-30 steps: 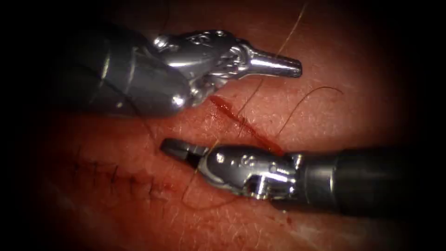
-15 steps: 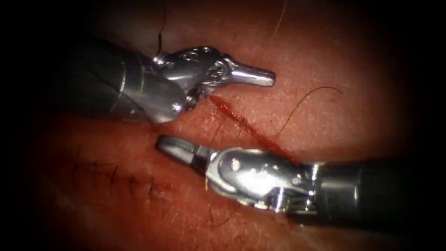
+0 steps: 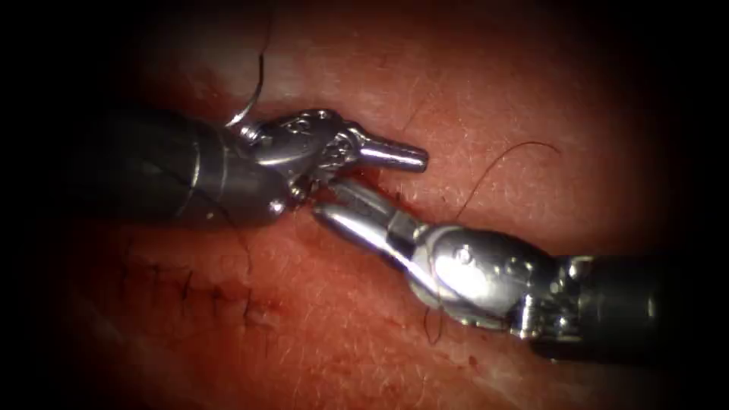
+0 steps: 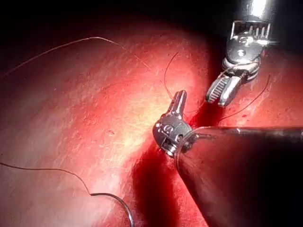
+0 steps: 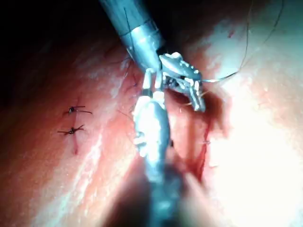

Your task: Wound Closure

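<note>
The left tool (image 3: pixel 395 156) has its fingers pressed together, and I cannot tell whether any thread is caught between them. The right tool (image 3: pixel 338 206) comes in from 4 o'clock with its fingers slightly apart and holds nothing. Its tip is just beside the left tool's wrist, over the cut (image 5: pixel 203 142).

The needle (image 3: pixel 244 114) seems to lie free on the tissue (image 3: pixel 486 83) at 10 o'clock from the left tool's tip, left of the cut, with neither tool holding it. A loose thread (image 3: pixel 493 163) curls at 3 o'clock.

With the tips this crowded, good work likely means small, slow wrist moves. It also means keeping metal off metal and not snagging the loose thread.

The tools cover most of the cut. The needle's point is hard to make out, so I cannot tell whether it enters the tissue. Finished stitches (image 3: pixel 190 288) sit at 7 o'clock.
</note>
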Controlling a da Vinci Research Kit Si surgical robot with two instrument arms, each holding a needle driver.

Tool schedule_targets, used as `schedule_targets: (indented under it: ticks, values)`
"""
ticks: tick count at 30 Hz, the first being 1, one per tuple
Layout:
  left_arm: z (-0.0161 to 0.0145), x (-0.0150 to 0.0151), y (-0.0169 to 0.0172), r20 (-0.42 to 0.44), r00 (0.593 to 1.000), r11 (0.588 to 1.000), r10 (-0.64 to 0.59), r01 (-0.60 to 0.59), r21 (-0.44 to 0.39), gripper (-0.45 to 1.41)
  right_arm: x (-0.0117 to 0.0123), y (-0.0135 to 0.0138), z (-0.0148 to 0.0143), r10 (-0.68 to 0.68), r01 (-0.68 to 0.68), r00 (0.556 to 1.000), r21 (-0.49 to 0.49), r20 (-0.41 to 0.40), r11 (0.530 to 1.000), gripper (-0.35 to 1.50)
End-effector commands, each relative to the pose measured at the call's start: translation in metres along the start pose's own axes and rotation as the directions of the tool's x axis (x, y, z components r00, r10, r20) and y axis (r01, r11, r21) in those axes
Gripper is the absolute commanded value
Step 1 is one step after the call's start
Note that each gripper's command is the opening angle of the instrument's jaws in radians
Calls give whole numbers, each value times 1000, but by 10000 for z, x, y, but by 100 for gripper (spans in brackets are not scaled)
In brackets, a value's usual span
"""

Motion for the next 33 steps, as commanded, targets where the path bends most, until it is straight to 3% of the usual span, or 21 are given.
schedule_targets:
  ticks: [1,6,11,22,28,33]
  values:
    - [3,-8,-3,-3,1000,1000,-2,2,-2,-45,-8,-2,0,2,-2,1000,-3,0,1000,32]
    - [-5,-9,0,-28,1000,1000,-1,1,15,-45,-8,8,-9,1,0,1000,-69,12,998,46]
    - [-19,-14,15,-46,999,999,-6,8,38,-45,-8,28,-28,-13,16,1000,-127,24,992,47]
    - [-8,-46,58,-35,999,999,11,-10,41,-45,-24,45,-31,-11,31,994,-185,106,982,49]
    - [-2,-49,77,-26,1000,1000,6,-5,26,-45,-49,53,-31,-30,73,979,-208,204,975,47]
    - [15,-22,86,-29,999,1000,13,-13,18,-45,-95,55,-29,-47,93,954,-143,296,985,47]
